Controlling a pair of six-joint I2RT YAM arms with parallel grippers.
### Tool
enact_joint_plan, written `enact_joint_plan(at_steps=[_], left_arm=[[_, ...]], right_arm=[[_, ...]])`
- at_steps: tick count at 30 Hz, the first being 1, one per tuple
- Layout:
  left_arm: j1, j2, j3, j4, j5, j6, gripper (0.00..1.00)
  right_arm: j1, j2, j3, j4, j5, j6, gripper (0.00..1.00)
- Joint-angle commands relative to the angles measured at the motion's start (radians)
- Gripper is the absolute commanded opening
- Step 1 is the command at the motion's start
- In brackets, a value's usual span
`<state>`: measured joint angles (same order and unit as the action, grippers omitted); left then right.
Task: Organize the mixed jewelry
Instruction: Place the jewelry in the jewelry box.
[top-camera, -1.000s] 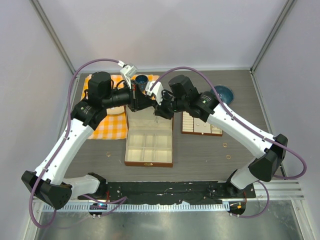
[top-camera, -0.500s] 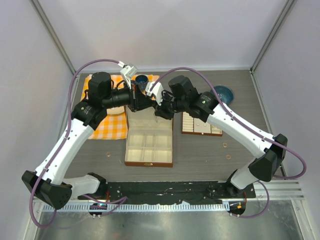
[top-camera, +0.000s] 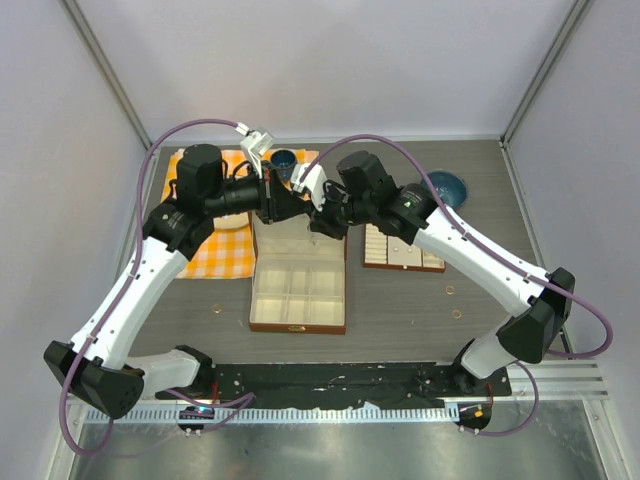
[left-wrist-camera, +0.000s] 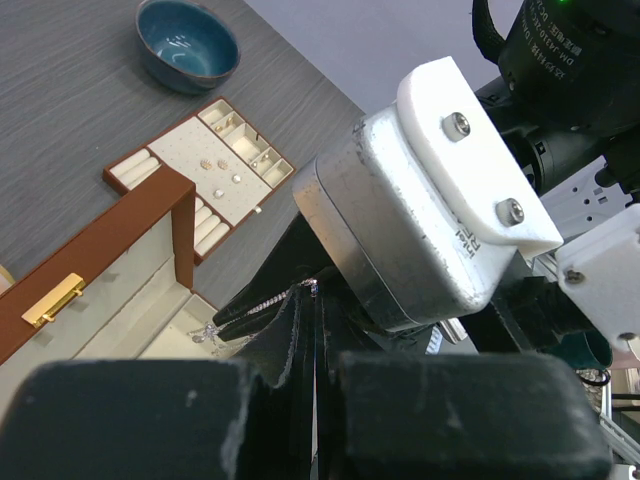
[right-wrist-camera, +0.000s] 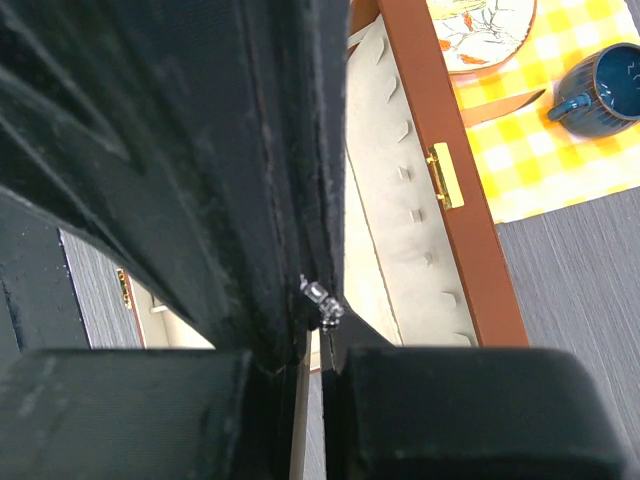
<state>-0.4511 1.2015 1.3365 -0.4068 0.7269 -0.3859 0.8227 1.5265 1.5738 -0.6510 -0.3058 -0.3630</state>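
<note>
Silver chain necklace (left-wrist-camera: 262, 303): hanging over the rear edge of the open brown box (top-camera: 298, 326). The left gripper (left-wrist-camera: 308, 310) is pressing shut on one end, and the right gripper (right-wrist-camera: 318, 330) is pinching a silver link from the opposite side, with the two sets of fingertips crowding together. Copper rings (top-camera: 450, 290): lying loose on the tabletop (top-camera: 400, 320), two right of the box, one left. Beige tray (top-camera: 403, 258): sitting just beside the box's right edge, bare tabletop running along the front.

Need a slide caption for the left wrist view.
Left gripper pinching the silver chain over the open brown box.
</note>
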Motion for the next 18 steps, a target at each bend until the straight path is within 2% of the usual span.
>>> enact_joint_plan(at_steps=[1, 4, 8, 18], left_arm=[[0.006, -0.025, 0.006, 0.048, 0.029, -0.008, 0.0], [0.009, -0.025, 0.007, 0.046, 0.031, -0.008, 0.0], [0.017, -0.029, 0.004, 0.037, 0.022, 0.001, 0.0], [0.037, -0.046, -0.002, -0.084, -0.041, 0.128, 0.0]], right_arm=[[0.0, -0.017, -0.001, 0.04, 0.011, 0.004, 0.08], [0.001, -0.019, -0.005, 0.04, 0.017, 0.003, 0.08], [0.0, -0.029, -0.012, 0.039, 0.033, -0.002, 0.01], [-0.016, -0.066, -0.029, 0.031, 0.115, -0.016, 0.01]])
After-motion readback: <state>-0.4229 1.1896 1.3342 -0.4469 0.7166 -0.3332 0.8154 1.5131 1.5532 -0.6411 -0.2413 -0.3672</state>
